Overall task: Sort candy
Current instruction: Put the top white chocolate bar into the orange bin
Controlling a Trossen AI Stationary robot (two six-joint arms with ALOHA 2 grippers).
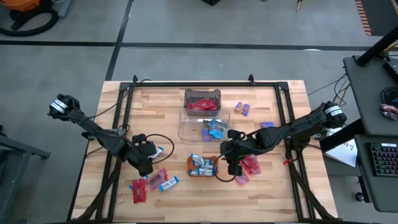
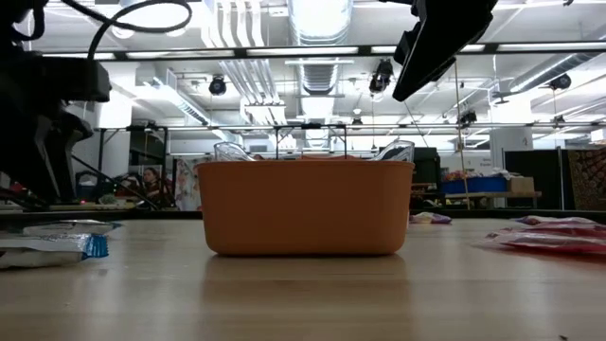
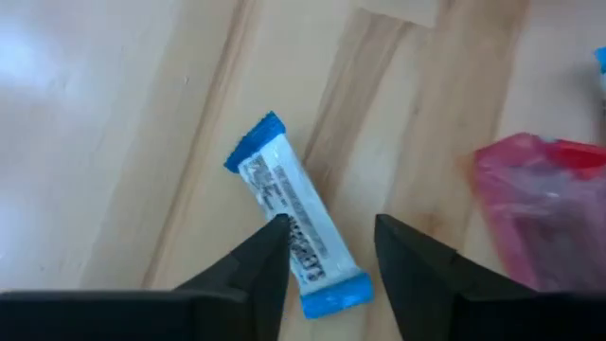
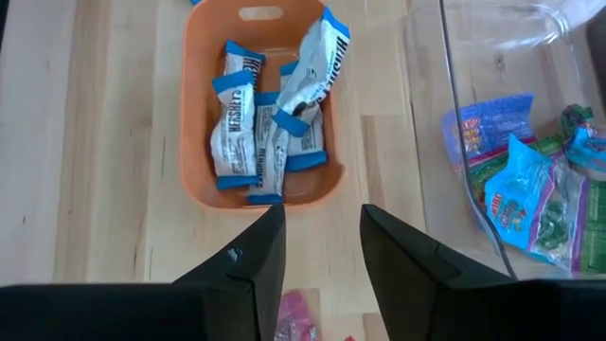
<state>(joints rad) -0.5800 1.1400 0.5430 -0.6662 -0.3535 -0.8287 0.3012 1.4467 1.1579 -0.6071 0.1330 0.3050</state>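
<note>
A blue-and-white candy bar lies flat on the wooden table. My left gripper hangs open just above it, one fingertip over the bar's edge and the other beside it. My right gripper is open and holds nothing, above the table beside the orange tray. The tray holds several blue-and-white bars. Red packets and another bar lie at the near left. More red packets lie under my right arm.
Two clear bins stand behind the tray: the farther holds red packets, the nearer holds blue and green crinkly wrappers. Purple sweets lie loose at the far right. Black frame rails run along the table's sides.
</note>
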